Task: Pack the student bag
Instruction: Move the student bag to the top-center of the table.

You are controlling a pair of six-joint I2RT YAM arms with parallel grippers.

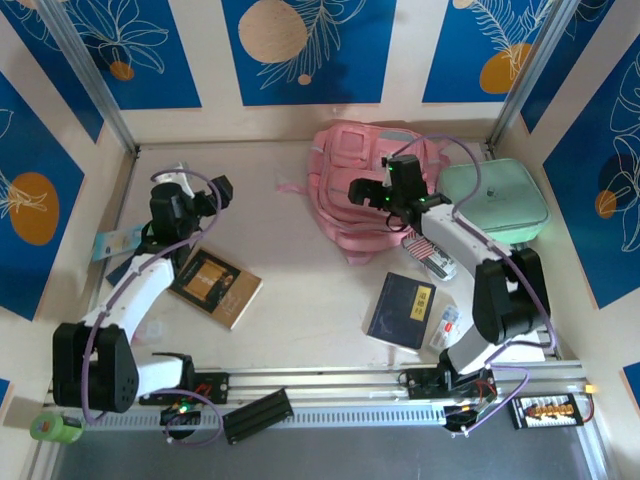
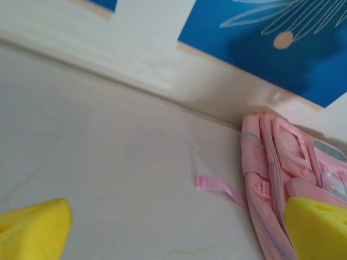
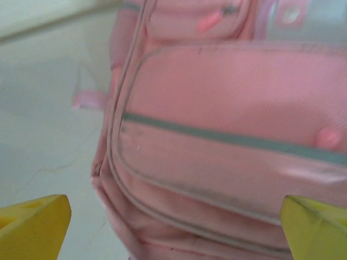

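From above, the student bag (image 1: 345,160) is seen lying toward the middle of the far edge of the surface (image 1: 300,260), just beside a mint-green case (image 1: 495,200). The right pincer (image 1: 362,190) is held open over it, and the left pincer (image 1: 218,190) is open well apart. In the left wrist view, the bag is seen ahead to the right, past widely spread fingers (image 2: 35,230). In the right wrist view, its pink front is framed by parted fingers (image 3: 35,222).

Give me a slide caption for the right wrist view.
Open right tool hovering close above the pink student bag, nothing held.
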